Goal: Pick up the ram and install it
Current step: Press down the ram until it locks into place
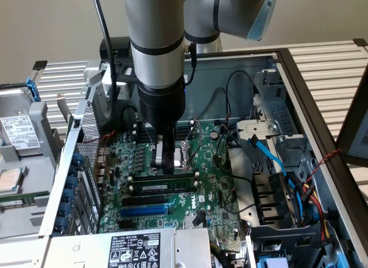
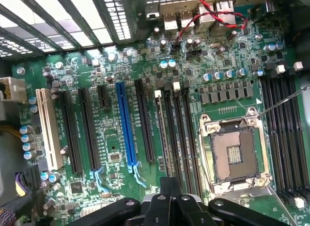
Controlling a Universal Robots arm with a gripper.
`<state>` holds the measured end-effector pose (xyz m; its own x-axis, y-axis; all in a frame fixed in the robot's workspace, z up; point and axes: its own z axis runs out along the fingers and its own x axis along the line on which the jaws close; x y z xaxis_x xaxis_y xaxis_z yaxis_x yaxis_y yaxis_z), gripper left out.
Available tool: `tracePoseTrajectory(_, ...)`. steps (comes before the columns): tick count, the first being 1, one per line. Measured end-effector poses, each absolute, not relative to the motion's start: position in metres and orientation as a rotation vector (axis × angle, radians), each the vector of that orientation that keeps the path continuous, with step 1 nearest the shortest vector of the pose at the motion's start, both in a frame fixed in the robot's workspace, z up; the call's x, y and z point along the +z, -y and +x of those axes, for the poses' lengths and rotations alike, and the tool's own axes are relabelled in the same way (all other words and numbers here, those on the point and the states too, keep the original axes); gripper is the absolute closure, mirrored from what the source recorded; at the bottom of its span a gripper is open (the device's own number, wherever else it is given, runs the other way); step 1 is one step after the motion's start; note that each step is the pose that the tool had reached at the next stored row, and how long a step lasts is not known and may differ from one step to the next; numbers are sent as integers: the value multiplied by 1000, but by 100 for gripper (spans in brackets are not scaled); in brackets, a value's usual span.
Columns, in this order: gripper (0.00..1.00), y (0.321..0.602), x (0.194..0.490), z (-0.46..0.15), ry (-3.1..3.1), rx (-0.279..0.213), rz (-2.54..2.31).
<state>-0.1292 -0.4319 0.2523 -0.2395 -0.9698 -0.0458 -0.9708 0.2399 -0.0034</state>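
from where i stand, nearest is a metal box with a white label (image 1: 135, 249) at the front edge of the open computer case (image 1: 299, 78). just behind it lies the green motherboard (image 1: 207, 193), with a blue expansion slot (image 1: 144, 211) and black slots running across it. past the blue slot, the ram (image 1: 164, 187) sits edge-up in one of the long black slots, its pale label facing me. in the wrist view it shows as a thin edge (image 2: 160, 134) in a slot between the blue slot and the cpu socket (image 2: 236, 155). the end effector (image 1: 165, 162) hangs right over the stick, its tips just above or on the top edge; i cannot tell whether its fingers are closed or parted, or whether they have hold of the ram. behind it the grey arm (image 1: 156, 43) rises. blue and black cables (image 1: 287, 176) lie towards the exterior view's right.
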Motion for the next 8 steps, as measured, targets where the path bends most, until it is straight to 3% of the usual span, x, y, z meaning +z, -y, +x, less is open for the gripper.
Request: tracePoseTrajectory(8,89,432,250,-129,-2574,35,-1731)
